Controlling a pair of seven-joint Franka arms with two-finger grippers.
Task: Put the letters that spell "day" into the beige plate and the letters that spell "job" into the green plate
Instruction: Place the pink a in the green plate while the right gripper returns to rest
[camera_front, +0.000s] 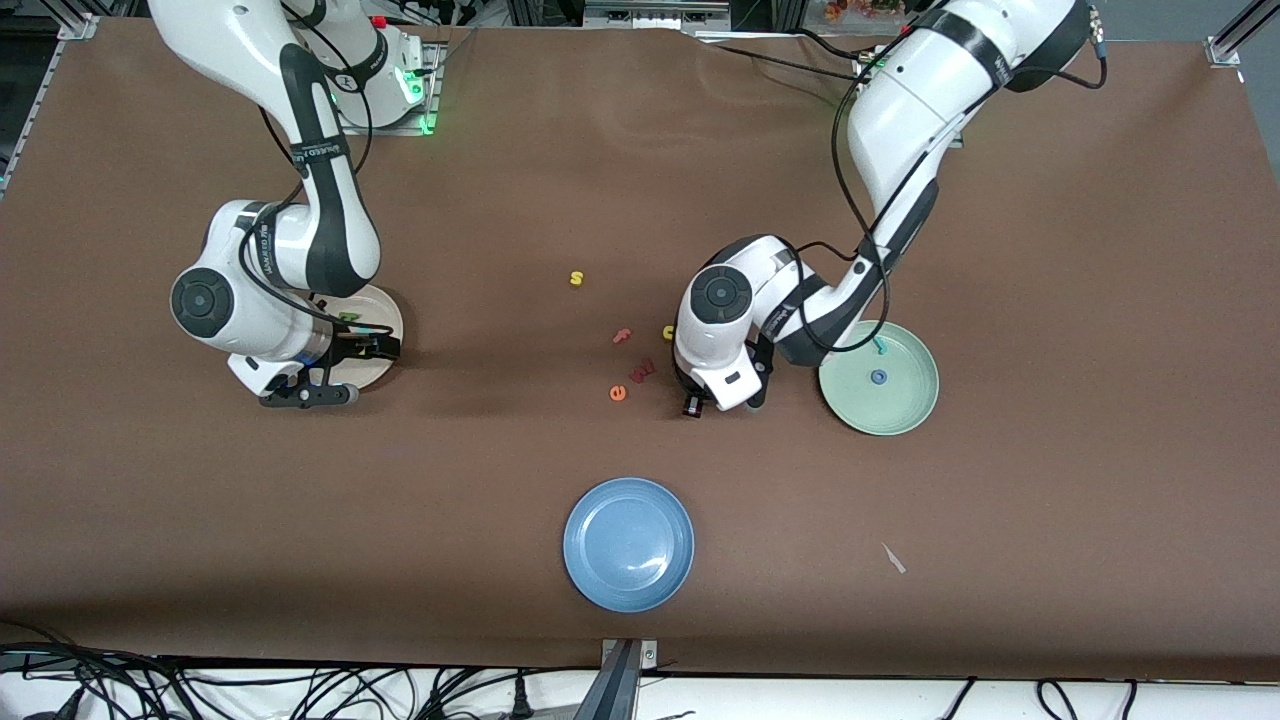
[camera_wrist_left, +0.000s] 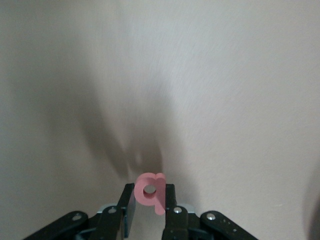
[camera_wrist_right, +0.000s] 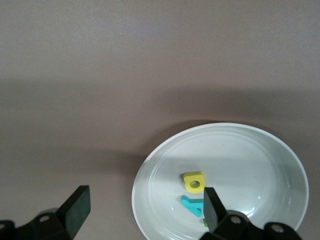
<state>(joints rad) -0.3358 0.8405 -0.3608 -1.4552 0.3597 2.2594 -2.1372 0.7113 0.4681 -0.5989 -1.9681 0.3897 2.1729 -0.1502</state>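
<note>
With the blue plate lying empty nearest the camera, the left gripper is clamping the pink b beside the green plate holding j and o, while the right gripper is hanging spread over the beige plate containing d, y, a.

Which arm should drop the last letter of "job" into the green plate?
The left arm: its gripper is shut on the pink b, beside the green plate. The right gripper is open over the beige plate.
</note>
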